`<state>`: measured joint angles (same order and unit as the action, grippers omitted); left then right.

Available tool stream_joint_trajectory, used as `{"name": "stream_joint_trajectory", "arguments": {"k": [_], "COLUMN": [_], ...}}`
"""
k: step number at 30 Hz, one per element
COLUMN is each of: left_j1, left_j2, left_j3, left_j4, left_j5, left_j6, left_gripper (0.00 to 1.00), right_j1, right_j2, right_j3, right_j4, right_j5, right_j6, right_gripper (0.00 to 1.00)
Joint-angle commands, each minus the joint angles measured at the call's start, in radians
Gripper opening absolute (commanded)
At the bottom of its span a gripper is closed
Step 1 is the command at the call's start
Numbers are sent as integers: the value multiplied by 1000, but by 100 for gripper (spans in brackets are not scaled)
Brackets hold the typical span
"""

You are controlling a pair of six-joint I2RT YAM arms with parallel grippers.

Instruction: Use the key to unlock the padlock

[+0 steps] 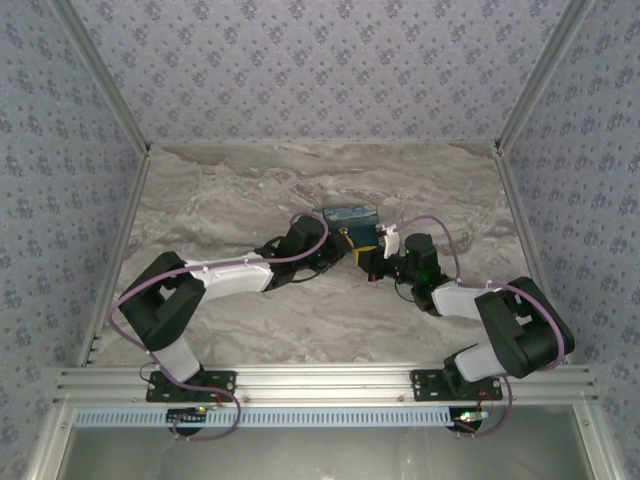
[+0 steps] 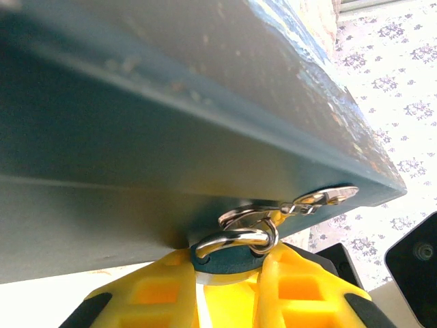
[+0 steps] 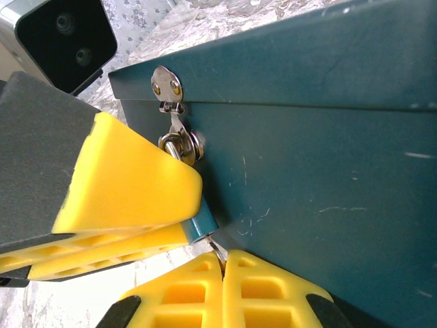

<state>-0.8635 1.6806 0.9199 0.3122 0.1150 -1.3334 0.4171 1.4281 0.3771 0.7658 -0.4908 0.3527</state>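
Marble table (image 1: 250, 335): left gripper (image 2: 231, 270) clamped on padlock (image 2: 239, 239); right gripper (image 3: 222, 264) pinching key (image 3: 217, 247), tip at padlock.

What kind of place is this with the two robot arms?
Probably a robot test booth, not a home: the left arm and right arm are bolted to a metal rail, with a marble-look table and patterned walls closing it in.

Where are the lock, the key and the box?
lock (image 2: 233, 240): left wrist view, on its silver loop.
key (image 3: 216, 247): right wrist view, on its silvery shaft.
box (image 3: 328, 171): right wrist view, on its front wall.
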Motion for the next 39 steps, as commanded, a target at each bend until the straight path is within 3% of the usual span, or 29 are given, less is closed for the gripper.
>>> {"name": "stream_joint_trajectory", "arguments": {"k": [1, 12, 28, 32, 39], "left_j1": [-18, 8, 24, 30, 37], "left_j2": [-7, 37, -14, -68, -109], "left_j3": [-23, -52, -141, -186, -259], "left_j4": [19, 51, 40, 30, 159], "left_j5": [112, 98, 50, 26, 30], "left_j6": [8, 3, 15, 29, 25], "left_gripper": [16, 18, 51, 55, 59], "right_j1": [6, 61, 119, 133, 156], "right_j2": [-2, 79, 78, 60, -3], "right_j3": [50, -36, -75, -75, -102], "right_j4": [55, 41, -46, -69, -109], "right_j5": [52, 180, 266, 265, 293], "right_j6": [37, 156, 341, 386, 502], "right_gripper": [0, 0, 0, 0, 0]}}
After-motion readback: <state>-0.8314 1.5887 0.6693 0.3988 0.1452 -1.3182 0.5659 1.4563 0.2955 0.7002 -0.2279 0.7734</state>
